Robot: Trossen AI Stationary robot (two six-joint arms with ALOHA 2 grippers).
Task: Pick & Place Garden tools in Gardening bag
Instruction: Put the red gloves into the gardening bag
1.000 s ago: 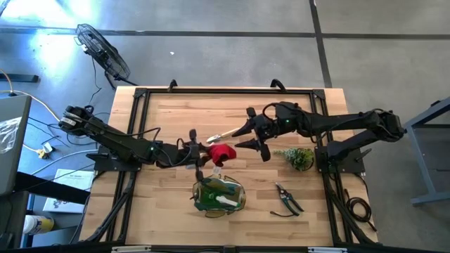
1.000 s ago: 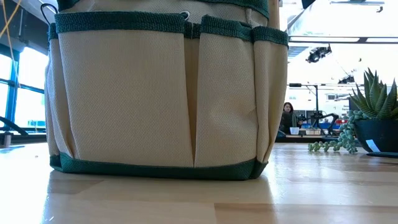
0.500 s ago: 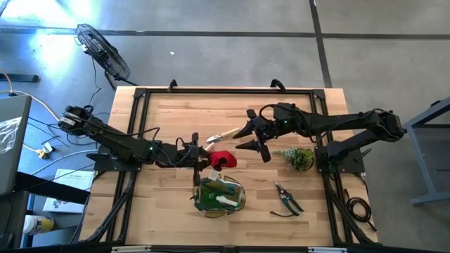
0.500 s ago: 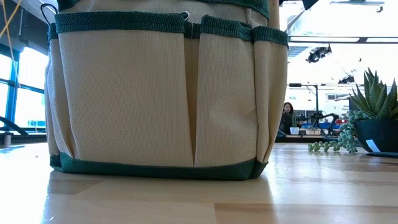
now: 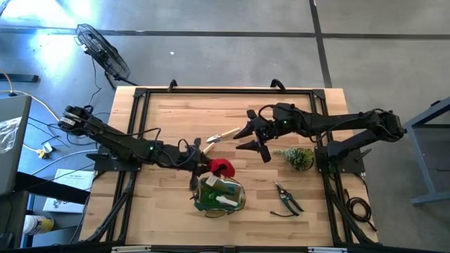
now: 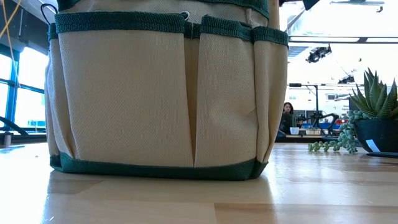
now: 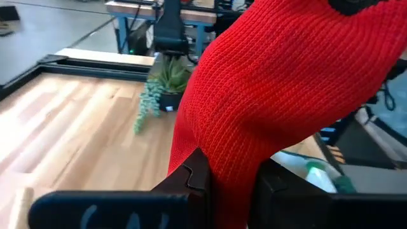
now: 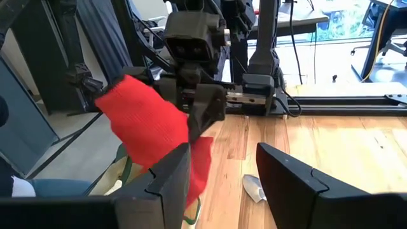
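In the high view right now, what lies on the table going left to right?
Left hand holding the red glove → trowel → right hand → plant sprig. The bag and shears overlap these in the order, so omitted.

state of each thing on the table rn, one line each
left pincer: shut on the red glove, beside the bag's rim
red glove: held, hanging off the table
gardening bag: upright, open-topped, items already inside
right pincer: open, empty, above the table
trowel: lying flat on the table
pruning shears: lying flat, untouched
potted plant: standing upright
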